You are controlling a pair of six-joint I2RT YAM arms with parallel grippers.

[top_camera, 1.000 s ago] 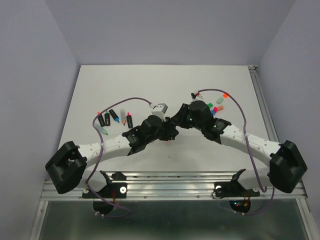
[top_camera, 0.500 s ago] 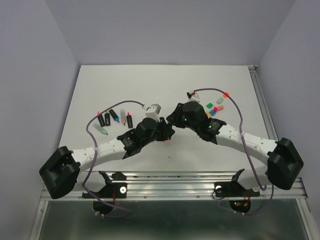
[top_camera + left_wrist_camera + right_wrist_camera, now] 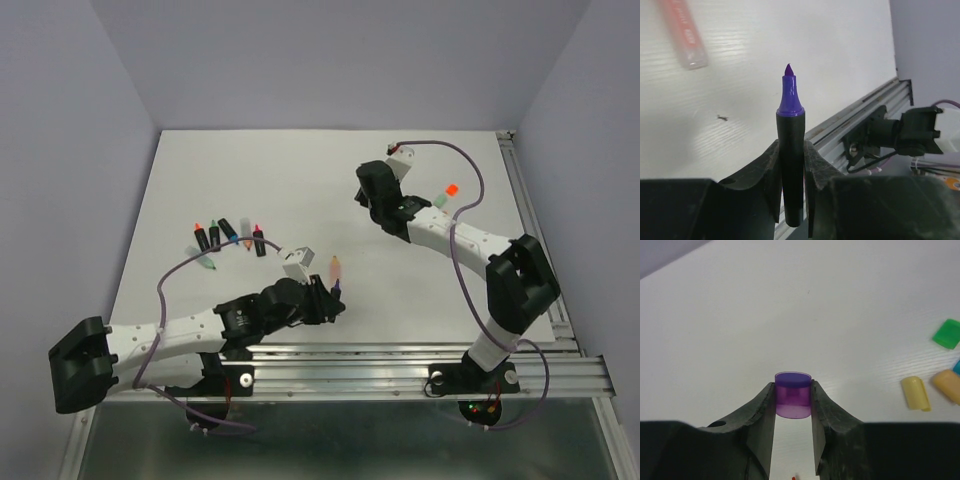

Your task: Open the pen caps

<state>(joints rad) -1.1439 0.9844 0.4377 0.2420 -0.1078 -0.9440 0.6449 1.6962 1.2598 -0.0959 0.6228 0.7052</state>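
- Reference landmark: the row of pens point(image 3: 228, 238), short black bodies with coloured ends, lying on the left part of the white table point(image 3: 300, 170).
- The left gripper point(image 3: 791, 160) is closed on the purple-tipped pen point(image 3: 790, 127). Both fingers clamp the black body from either side. The pen stands upright between them with its purple tip exposed at the top.
- Left gripper position: to the right of the row of pens and nearer the arm bases, close to the metal rail point(image 3: 400, 355) at the table's near edge.
- A pink pen point(image 3: 684, 32) lies flat on the table just beyond the left gripper, also to the right of the row of pens. It is blurred in both views.
- The right gripper point(image 3: 793, 388) is clamped on the purple cap point(image 3: 792, 397). The cap sits between the fingertips, touching both, and is held clear of the table surface.
- Right gripper position: well to the right of the row of pens and farther from the arm bases. It is well apart from the left gripper.
- A green cap point(image 3: 946, 333) and a yellow cap point(image 3: 916, 392) lie loose on the table, far to the right of the row of pens.
- An orange cap point(image 3: 451, 189) and a mint cap point(image 3: 440, 201) lie just beside each other next to the right forearm, farther right of the row of pens than the right gripper.
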